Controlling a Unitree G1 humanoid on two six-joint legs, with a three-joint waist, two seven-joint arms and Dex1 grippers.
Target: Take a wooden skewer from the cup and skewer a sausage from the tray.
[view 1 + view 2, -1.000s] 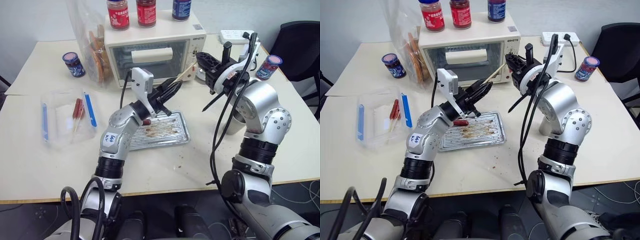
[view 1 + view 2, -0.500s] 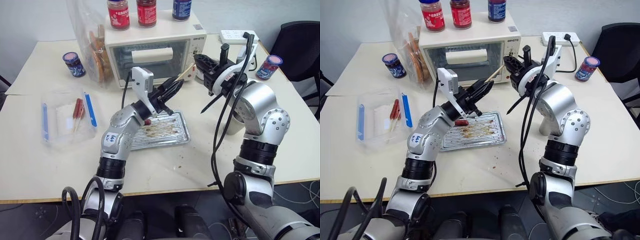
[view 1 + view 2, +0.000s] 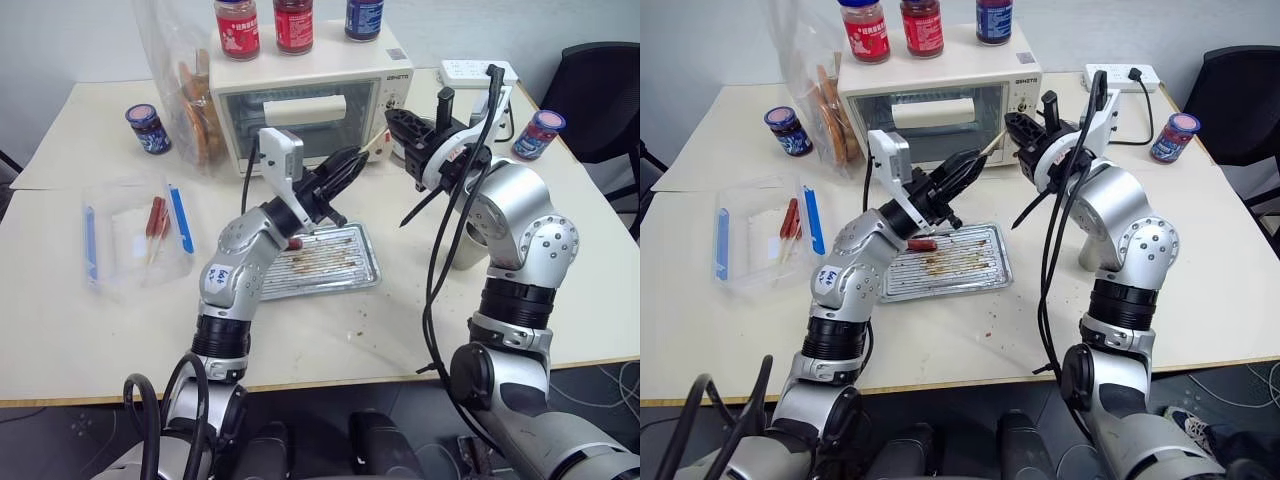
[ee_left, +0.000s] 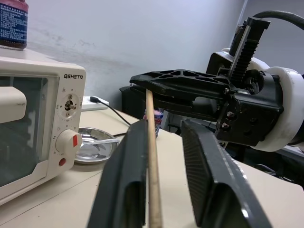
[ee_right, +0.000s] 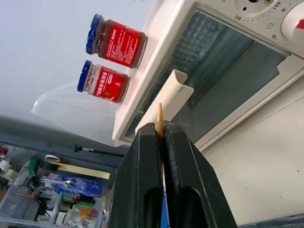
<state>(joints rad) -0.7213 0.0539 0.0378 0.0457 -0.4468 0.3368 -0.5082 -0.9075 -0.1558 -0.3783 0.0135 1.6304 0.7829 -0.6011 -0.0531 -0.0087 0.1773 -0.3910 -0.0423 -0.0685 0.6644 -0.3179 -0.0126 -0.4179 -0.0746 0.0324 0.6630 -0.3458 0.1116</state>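
The right claw pinched the wooden skewer above the pale tabletop, before the toaster oven. The left claw was open beside it. The sausage lay in the tray.

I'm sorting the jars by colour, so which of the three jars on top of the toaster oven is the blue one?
The blue jar stands rightmost on the toaster oven, above its control knobs. The two jars left of it have red labels.
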